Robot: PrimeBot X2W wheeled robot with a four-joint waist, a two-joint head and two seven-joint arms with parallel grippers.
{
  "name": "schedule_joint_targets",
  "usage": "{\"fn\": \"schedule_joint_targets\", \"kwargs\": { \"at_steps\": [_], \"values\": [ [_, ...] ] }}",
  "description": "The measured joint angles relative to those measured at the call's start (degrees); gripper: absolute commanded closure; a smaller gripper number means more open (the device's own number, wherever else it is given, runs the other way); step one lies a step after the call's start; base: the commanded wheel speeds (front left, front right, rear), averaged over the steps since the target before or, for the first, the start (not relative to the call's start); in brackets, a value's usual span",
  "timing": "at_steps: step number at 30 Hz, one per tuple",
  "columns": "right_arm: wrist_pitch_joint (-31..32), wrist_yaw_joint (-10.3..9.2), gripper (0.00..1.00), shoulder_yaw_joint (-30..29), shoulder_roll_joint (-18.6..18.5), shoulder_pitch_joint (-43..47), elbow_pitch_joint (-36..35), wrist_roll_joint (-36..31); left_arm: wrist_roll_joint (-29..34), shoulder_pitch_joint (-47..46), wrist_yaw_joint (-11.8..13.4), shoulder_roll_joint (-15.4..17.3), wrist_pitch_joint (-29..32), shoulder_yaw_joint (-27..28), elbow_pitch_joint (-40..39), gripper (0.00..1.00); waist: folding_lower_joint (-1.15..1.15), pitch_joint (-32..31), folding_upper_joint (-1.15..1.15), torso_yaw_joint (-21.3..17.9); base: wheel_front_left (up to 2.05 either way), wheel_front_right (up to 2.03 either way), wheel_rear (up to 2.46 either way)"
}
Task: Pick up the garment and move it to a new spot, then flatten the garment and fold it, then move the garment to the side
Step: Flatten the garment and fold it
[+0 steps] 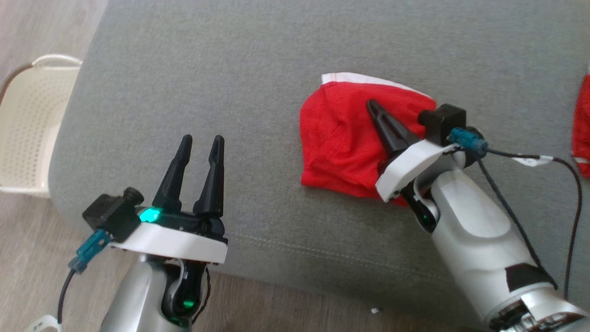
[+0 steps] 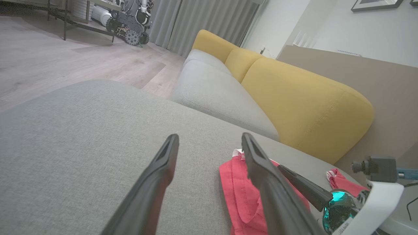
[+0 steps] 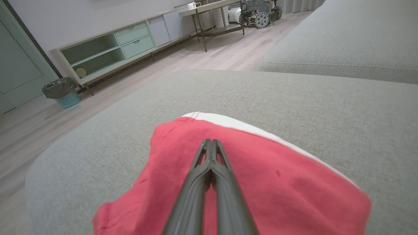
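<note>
Red mesh garment (image 1: 341, 143) with a white band (image 1: 368, 80) along its far edge, lying bunched on the grey seat cushion (image 1: 230, 69), at about two o'clock from the middle of the head view. Over it, reaching in from five o'clock: right gripper (image 1: 371, 105), clenched, fingers pressed flat together, tips pointing toward eleven o'clock above the middle of the cloth. Cannot tell whether the tips touch the fabric; no fold caught between them. In the right wrist view, the same closed right gripper (image 3: 209, 142) over the garment (image 3: 277, 182), white band beyond at twelve to three o'clock. Down at seven o'clock in the head view: left gripper (image 1: 201, 143), released, fingers apart and empty, above the near edge of the cushion, well apart from the garment. From the left wrist, fingers of the left gripper (image 2: 209, 137) spread, garment (image 2: 238, 189) at five o'clock, yellow sofa backrest (image 2: 307, 107) at two o'clock. At nine o'clock in the head view, a cream perforated basket (image 1: 27, 115) on the wooden floor beside the cushion. At three o'clock, at the picture's edge, another red cloth (image 1: 581, 129).
</note>
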Motion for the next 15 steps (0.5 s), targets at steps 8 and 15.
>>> {"fn": "schedule_joint_targets", "kwargs": {
  "at_steps": [8,15],
  "values": [
    [-1.00,0.00,1.00,1.00,0.56,-0.92,4.54,-2.50,-0.07,-0.91,0.00,0.01,0.00,-0.64,0.05,0.00,0.00,2.23,0.00,2.40,0.00,0.00,0.00],
    [-1.63,0.00,1.00,1.22,0.60,-1.53,8.90,-2.94,-0.43,-1.34,0.00,0.00,0.00,-1.20,0.07,0.00,0.00,2.98,0.00,3.68,0.00,0.00,0.00]
  ]
}}
